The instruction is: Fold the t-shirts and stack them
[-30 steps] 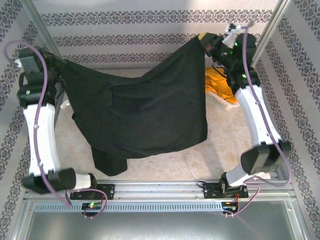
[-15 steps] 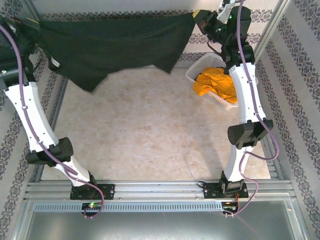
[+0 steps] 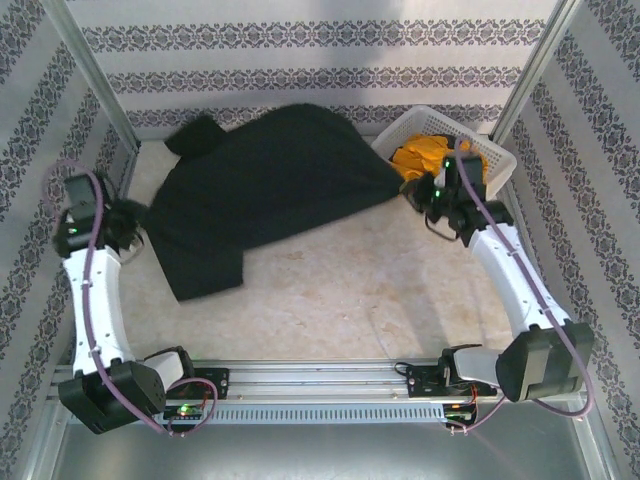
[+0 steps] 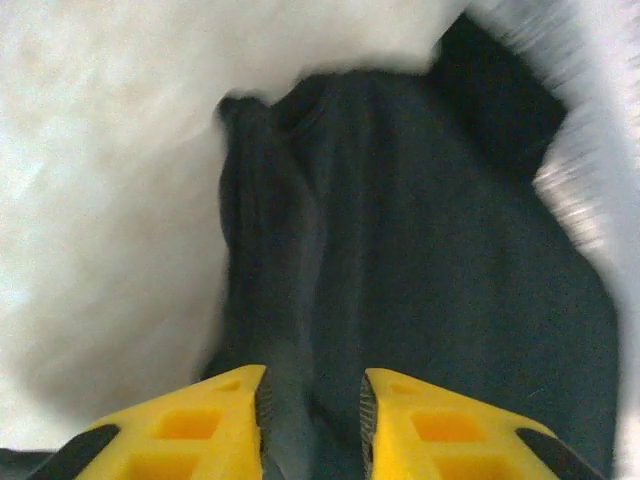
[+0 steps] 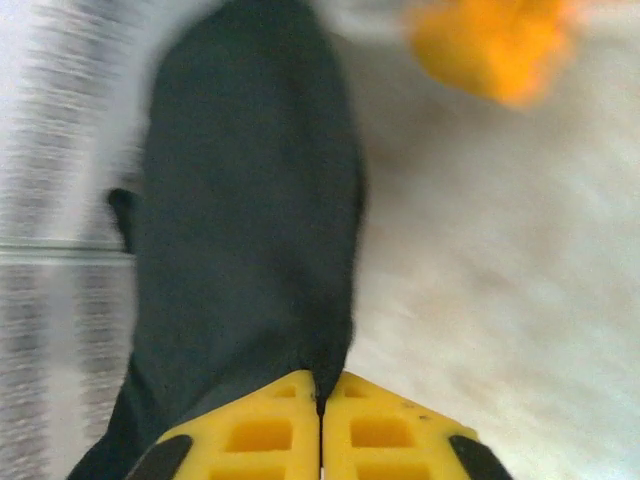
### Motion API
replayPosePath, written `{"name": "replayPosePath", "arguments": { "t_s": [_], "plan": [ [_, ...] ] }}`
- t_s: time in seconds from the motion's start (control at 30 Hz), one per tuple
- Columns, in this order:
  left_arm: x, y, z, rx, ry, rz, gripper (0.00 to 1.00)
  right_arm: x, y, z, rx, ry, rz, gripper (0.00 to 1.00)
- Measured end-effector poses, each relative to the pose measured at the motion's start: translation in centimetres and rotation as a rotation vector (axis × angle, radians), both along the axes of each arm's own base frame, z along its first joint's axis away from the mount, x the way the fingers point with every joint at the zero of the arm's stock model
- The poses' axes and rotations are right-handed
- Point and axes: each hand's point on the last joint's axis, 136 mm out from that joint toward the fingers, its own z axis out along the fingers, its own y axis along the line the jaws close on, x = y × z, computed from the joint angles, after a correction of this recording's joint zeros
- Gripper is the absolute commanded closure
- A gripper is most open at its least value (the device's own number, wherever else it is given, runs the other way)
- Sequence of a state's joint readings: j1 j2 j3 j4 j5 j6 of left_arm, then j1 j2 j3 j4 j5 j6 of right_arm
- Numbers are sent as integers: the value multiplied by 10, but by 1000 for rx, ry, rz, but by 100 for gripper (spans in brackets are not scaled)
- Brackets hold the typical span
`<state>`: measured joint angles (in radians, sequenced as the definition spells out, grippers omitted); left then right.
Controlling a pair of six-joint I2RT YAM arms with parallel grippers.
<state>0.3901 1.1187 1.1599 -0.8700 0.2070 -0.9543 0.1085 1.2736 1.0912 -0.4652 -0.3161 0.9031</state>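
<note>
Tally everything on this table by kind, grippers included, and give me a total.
T-shirts: 2, the black t-shirt and the orange-yellow t-shirt
Baskets: 1, the white lattice basket
Grippers: 2, the left gripper and the right gripper
Total: 5

Black t-shirt (image 3: pixel 270 180) coming down toward table (image 3: pixel 400 290) (formerly higher up)

Near half of the beige tabletop (image 3: pixel 350 300) is wide open, so passing there is easy. The plain black cloth t-shirt (image 3: pixel 270 185) hangs over the far left and centre. The white plastic lattice basket (image 3: pixel 480 137) blocks the far-right corner, right up against the patterned back wall (image 3: pixel 300 60).
</note>
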Motion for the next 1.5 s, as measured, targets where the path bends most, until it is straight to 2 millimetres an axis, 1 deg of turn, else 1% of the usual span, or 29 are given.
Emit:
{"name": "replayPosePath", "arguments": {
  "t_s": [0.03,0.07,0.1,0.13,0.2,0.27,0.37,0.47,0.5,0.57,0.63,0.7,0.77,0.83,0.9,0.93,1.03,1.07,1.13,1.2,1.3,1.4,1.5],
  "plan": [
    [-8,-6,-28,-26,64,-9,51,-8,-8,-32,-16,85,-20,48],
    [-18,-11,-52,-48,125,-15,48,-14,-15,-54,-31,146,-32,43],
    [-28,-16,-72,-64,176,-23,45,-21,-20,-76,-50,218,-35,40],
    [-38,-22,-88,-76,217,-31,44,-26,-25,-91,-69,275,-38,40],
    [-49,-30,-100,-81,243,-49,44,-31,-27,-106,-110,331,-18,40],
    [-53,-38,-98,-68,226,-76,46,-35,-23,-107,-155,342,12,41],
    [-58,-52,-95,-60,184,-119,52,-37,-7,-97,-206,293,71,47],
    [-65,-62,-108,-88,185,-128,60,-37,18,-91,-223,247,143,58],
    [-66,-64,-114,-101,198,-128,62,-35,27,-92,-225,239,164,60],
    [-66,-67,-121,-121,219,-130,63,-32,43,-98,-229,233,203,61],
    [-63,-70,-126,-131,242,-140,63,-27,50,-110,-229,244,213,60],
    [-62,-72,-130,-139,267,-149,63,-24,48,-122,-235,261,201,58],
    [-67,-73,-132,-141,290,-152,62,-27,39,-131,-241,284,176,57],
    [-76,-77,-131,-139,302,-159,62,-30,28,-134,-243,298,145,56],
    [-89,-85,-131,-133,307,-179,62,-32,16,-136,-243,306,115,55],
    [-98,-93,-133,-137,313,-198,60,-33,10,-135,-241,311,100,55],
    [-129,-118,-150,-169,368,-257,58,-34,-2,-132,-239,312,67,54],
    [-141,-126,-158,-178,400,-278,56,-33,-5,-131,-240,309,64,54],
    [-159,-140,-168,-189,456,-320,53,-34,-6,-129,-243,304,66,53],
    [-169,-149,-174,-189,497,-353,51,-34,-6,-127,-244,296,69,53],
    [-177,-159,-183,-190,553,-374,52,-34,-5,-124,-242,287,72,53],
    [-177,-167,-197,-187,596,-375,55,-35,-5,-122,-237,280,74,53],
    [-179,-171,-214,-183,637,-362,58,-38,-5,-121,-237,280,74,53]
  ]
}}
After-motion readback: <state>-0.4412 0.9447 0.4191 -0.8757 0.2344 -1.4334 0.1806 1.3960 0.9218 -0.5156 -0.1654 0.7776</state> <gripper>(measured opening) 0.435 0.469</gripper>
